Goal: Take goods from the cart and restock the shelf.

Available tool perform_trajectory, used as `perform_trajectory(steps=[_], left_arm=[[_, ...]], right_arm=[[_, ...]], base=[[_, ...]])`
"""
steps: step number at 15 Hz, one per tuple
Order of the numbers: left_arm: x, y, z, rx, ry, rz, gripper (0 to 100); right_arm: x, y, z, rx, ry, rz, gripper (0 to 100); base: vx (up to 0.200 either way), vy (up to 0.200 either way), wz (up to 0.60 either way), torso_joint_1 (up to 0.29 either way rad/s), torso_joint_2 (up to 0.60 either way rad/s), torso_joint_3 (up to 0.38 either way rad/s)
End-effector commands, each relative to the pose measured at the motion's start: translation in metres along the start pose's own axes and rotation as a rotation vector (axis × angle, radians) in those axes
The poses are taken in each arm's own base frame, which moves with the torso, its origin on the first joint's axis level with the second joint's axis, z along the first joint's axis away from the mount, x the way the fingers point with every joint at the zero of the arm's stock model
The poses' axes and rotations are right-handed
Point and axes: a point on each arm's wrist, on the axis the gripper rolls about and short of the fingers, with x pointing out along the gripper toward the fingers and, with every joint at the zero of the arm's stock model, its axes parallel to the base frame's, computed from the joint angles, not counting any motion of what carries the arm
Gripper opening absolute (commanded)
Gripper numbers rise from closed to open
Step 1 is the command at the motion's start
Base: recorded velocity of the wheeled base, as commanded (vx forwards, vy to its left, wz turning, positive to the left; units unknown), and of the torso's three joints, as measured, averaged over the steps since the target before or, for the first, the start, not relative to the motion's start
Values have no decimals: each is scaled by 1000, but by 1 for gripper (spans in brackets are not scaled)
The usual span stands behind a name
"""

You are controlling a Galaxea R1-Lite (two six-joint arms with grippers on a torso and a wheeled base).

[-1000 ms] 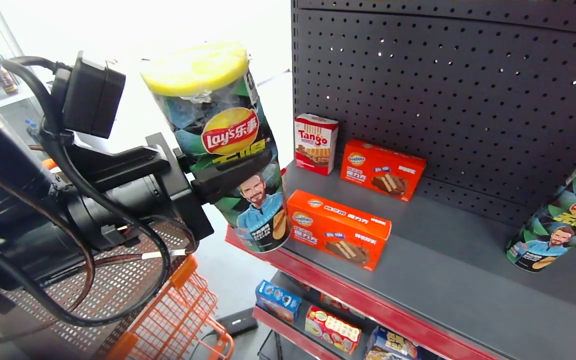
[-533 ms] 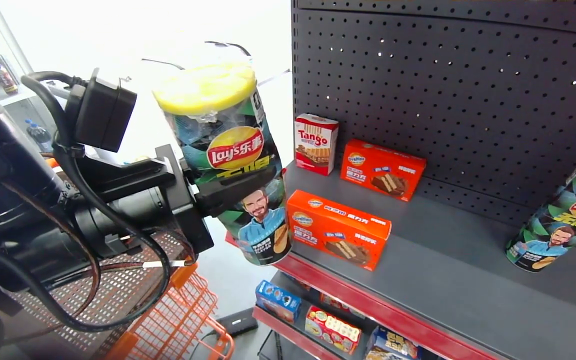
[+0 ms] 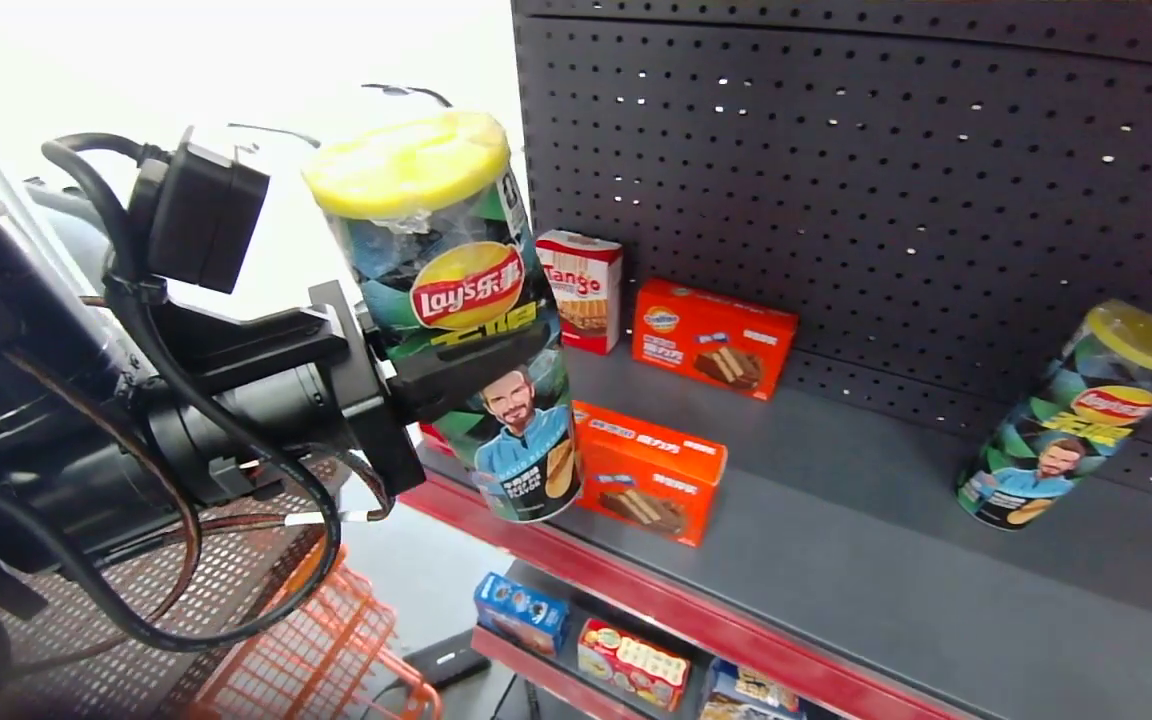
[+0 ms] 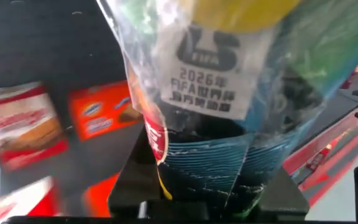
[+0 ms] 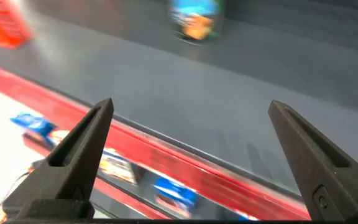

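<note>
While left jaws clamp chips can (image 3: 456,330), hiding orange box (image 3: 651,480) corner, right jaws gape.

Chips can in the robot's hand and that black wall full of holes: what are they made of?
The chips can looks like a cardboard tube, maybe, under shiny printed wrap; crinkled clear film shows near the top. Its yellow lid looks like plastic, smooth and fairly dull. The pegboard wall is probably painted metal: matte dark, with neat punched holes.
</note>
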Motion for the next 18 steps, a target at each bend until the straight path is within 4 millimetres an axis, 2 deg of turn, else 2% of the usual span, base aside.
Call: perform_trajectory(steps=[1,3,18], left_arm=[[1,0,1,3,-6,-1,0],[1,1,0,2,-4,0,0],[0,0,-3,-4,8,2,0]], right_arm=[[0,0,0,0,-1,-1,100],[0,0,0,0,-1,-1,100],[0,0,0,1,-1,-1,100]], base=[[0,0,-600,7,2,-7],[0,0,-600,5,-2,-2],[0,0,0,0,0,0]])
